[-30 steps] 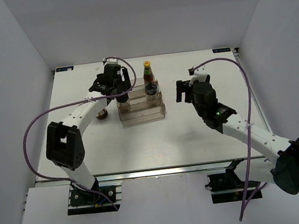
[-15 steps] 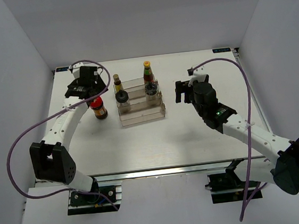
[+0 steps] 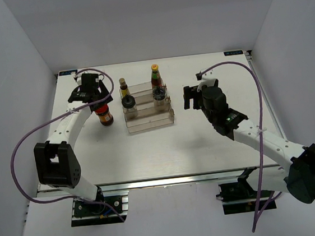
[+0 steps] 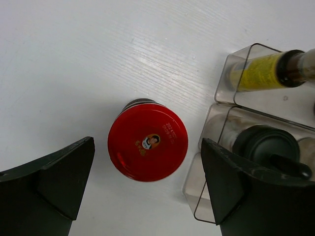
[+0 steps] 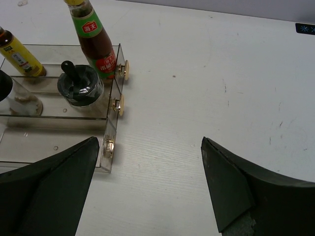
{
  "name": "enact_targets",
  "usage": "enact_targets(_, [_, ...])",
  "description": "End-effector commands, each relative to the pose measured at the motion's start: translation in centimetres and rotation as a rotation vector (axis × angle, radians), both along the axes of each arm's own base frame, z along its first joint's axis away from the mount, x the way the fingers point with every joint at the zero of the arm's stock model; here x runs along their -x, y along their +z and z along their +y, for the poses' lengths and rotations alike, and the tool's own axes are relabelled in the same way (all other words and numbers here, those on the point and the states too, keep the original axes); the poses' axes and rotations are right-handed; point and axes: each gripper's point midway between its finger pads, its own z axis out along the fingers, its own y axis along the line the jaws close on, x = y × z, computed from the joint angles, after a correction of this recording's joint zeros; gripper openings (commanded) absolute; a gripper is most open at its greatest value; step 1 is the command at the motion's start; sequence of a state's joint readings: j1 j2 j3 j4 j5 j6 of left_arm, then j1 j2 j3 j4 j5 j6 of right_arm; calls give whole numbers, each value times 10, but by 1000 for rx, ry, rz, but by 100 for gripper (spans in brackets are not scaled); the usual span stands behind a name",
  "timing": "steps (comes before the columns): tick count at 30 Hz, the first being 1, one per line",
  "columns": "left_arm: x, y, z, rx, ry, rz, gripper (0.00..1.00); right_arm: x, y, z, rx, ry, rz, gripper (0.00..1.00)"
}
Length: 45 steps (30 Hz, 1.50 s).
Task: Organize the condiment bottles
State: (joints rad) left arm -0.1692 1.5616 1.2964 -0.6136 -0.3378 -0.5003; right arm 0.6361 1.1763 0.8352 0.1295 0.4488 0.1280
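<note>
From above, we see the left gripper (image 3: 95,100) over the red-lidded jar (image 3: 105,116), which stands on the table (image 3: 166,151) just left of the clear stepped rack (image 3: 149,121). Only the left wrist view shows the fingers spread wide either side of the lid, gripping nothing. The right gripper (image 5: 150,142) gapes empty near the rack's tall red-sauce bottle (image 5: 93,37).

My gripper (image 4: 147,183) hangs spread wide over the red-lidded jar (image 4: 147,141), one finger on each side. Just beside the jar, the clear rack (image 4: 222,93) holds a yellow-labelled bottle (image 4: 261,73) and a black-topped shaker (image 4: 268,146).
</note>
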Motion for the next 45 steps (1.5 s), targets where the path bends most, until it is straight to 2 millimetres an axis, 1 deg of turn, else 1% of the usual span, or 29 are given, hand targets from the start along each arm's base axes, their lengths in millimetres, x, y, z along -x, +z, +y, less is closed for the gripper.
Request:
enact_targets(1, [-5,-11,2,5,-8,25,98,-3,4,0,-7,-7,-18,89])
enact_targets(3, [-6,-19,1,2,-12,47,98,-4,4,0,-8,-9,-17,89])
enact_targets(6, [-8,-25,-2,6,-26,62,98,-4,2,0,-4,-10,-16,89])
enact_targets(12, [-6,-26,-6,22,-54,54,98,-5,1,0,-1,-13,-13,89])
enact_targets(15, [-3,-30,-6,25,-59,66,95,-5,1,-2,2,-21,-13,89])
enact_targets(18, [-2,-34,-3,6,-44,80,93,-5,0,-2,5,-24,-12,89])
enact_targets(20, [-3,-35,-1,0,-37,85,88,-5,1,-3,2,-26,-15,89])
enact_targets(21, [-3,-38,-1,-3,-35,96,81,-5,1,-3,1,-28,-14,89])
enact_targets(24, [-3,-36,0,-6,-28,99,67,-5,1,-4,4,-30,-16,89])
enact_targets(25, [-3,-35,0,-4,-28,97,57,-5,1,-4,3,-33,-16,89])
enact_targets(27, [-2,-32,-1,-1,-37,88,49,-5,0,-4,2,-30,-16,89])
enact_targets(28, [-1,-27,-1,2,-36,77,44,-5,0,-4,2,-30,-16,89])
enact_targets(29, [-1,-24,-2,4,-41,70,36,-5,1,-3,0,-27,-17,89])
enact_targets(30, [0,-20,-3,10,-51,63,32,-5,2,-3,-2,-27,-20,89])
enact_targets(31, [1,-13,-4,15,-56,42,27,-5,1,-2,-1,-25,-18,89])
enact_targets(32, [1,-8,-6,22,-66,26,18,-5,1,-2,-3,-25,-18,89])
enact_targets(33, [1,-3,-7,28,-79,11,13,-5,2,-2,-3,-25,-19,89])
enact_targets(34, [2,8,-12,47,-104,-19,8,-5,2,-2,-3,-25,-19,89])
enact_targets(35, [2,14,-15,56,-117,-37,3,-4,1,-2,-3,-23,-18,89])
enact_targets(36, [3,19,-17,61,-133,-53,0,-4,3,-2,-6,-24,-20,89])
enact_targets(37, [3,26,-21,74,-153,-77,0,-4,3,-3,-8,-26,-19,89])
enact_targets(39, [7,40,-22,76,-165,-123,0,-4,3,-3,-9,-26,-21,89])
enact_targets(41, [11,45,-26,82,-185,-138,0,-3,4,-3,-13,-25,-22,89])
enact_targets(42, [14,52,-28,80,-196,-160,0,-3,5,-3,-15,-25,-25,89])
enact_targets(44, [18,58,-33,77,-211,-173,0,-3,4,-3,-16,-24,-23,89])
enact_targets(45, [19,65,-35,72,-219,-191,0,-3,4,-2,-18,-21,-24,89])
